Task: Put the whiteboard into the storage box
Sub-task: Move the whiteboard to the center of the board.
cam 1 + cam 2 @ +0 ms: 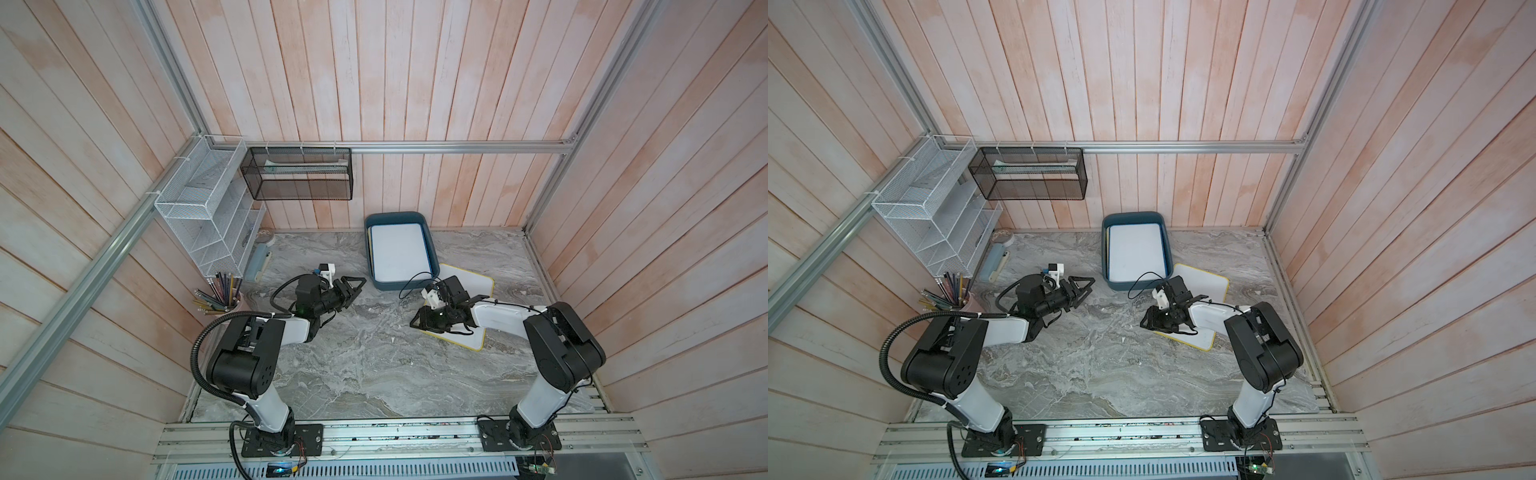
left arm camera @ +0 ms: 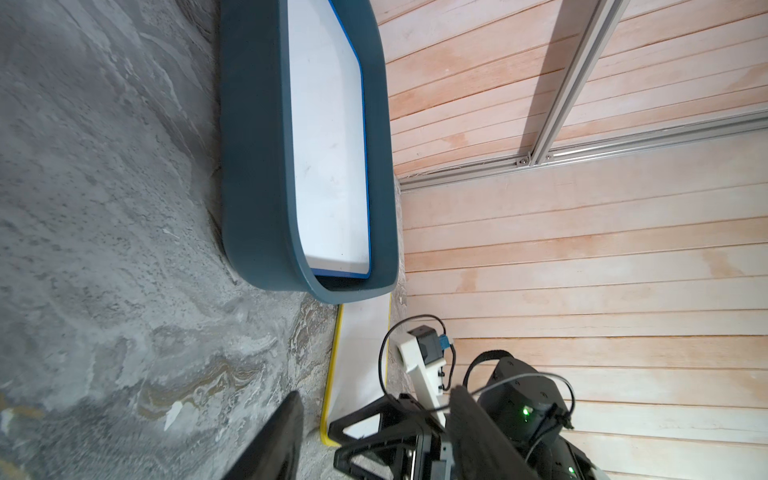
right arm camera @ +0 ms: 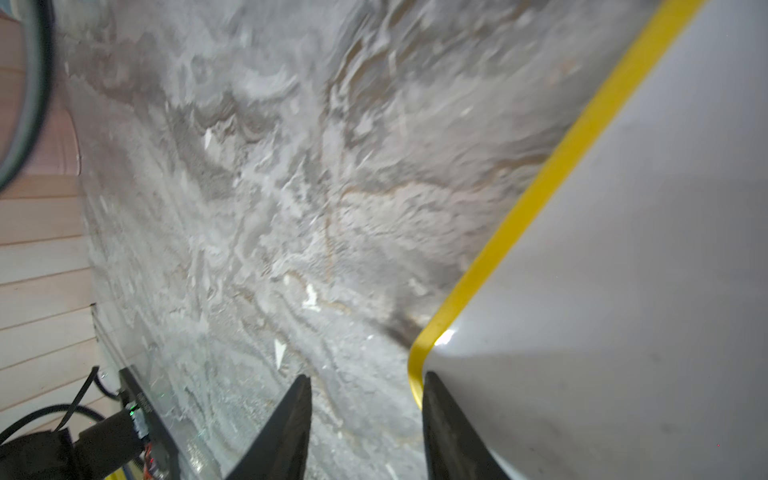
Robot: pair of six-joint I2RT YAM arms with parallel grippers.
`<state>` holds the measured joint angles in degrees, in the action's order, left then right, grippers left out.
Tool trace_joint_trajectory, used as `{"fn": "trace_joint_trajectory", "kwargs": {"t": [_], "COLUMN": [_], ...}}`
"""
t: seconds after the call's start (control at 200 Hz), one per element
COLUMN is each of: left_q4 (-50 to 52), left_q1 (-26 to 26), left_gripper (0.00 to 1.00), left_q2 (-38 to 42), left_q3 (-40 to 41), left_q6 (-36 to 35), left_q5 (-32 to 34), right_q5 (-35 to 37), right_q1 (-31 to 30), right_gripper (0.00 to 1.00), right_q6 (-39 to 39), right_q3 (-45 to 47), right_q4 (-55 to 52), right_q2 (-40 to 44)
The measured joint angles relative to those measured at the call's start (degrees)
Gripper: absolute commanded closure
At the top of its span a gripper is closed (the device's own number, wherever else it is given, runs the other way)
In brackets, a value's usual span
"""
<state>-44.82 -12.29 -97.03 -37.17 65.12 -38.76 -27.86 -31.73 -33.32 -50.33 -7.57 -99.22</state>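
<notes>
The teal storage box [image 1: 395,216] [image 1: 1133,215] [image 2: 253,166] stands by the back wall. A blue-rimmed whiteboard [image 1: 401,251] [image 1: 1136,249] [image 2: 328,145] lies flat inside it. A second, yellow-rimmed whiteboard [image 1: 478,286] [image 1: 1204,282] [image 2: 361,340] [image 3: 623,291] lies on the table beside the box's near right corner. My right gripper [image 1: 419,322] [image 1: 1148,322] [image 3: 365,415] is open at this board's near left corner, one finger over the white face and one over the marble. My left gripper [image 1: 353,286] [image 1: 1084,284] [image 2: 374,428] hangs open and empty left of the box.
A white wire rack [image 1: 208,208] and a black mesh basket [image 1: 299,174] hang at the back left. Below them stand a cup of pencils [image 1: 220,295] and a pale blue eraser [image 1: 257,262]. Wooden walls close in the marble table [image 1: 374,365].
</notes>
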Motion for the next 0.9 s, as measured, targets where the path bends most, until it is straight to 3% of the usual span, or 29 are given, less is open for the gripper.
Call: {"fn": "trace_joint_trajectory", "kwargs": {"t": [0.3,0.52,0.69,0.9], "left_q4": [0.0,0.7,3.8,12.2], "left_q1": [0.0,0.0,0.0,-0.6], "left_gripper": [0.42,0.42,0.42,0.42], "left_q2": [1.1,2.5,5.7,8.1], "left_q3": [1.7,3.5,4.3,3.9], "left_q6": [-0.2,-0.9,-3.4,-10.2], "left_q5": [0.2,0.2,0.7,1.3], "right_q5": [-6.1,-8.9,-6.5,-1.2], "right_q1": [-15.8,-21.7,-21.1,-11.6], "right_gripper": [0.55,0.55,0.55,0.55], "right_q6": [-9.4,-11.8,-11.7,-12.3], "right_q3": [1.6,0.2,1.3,7.5], "right_q4": [3.6,3.1,-2.4,-3.9], "right_q2": [-0.9,-2.3,1.0,11.1]}}
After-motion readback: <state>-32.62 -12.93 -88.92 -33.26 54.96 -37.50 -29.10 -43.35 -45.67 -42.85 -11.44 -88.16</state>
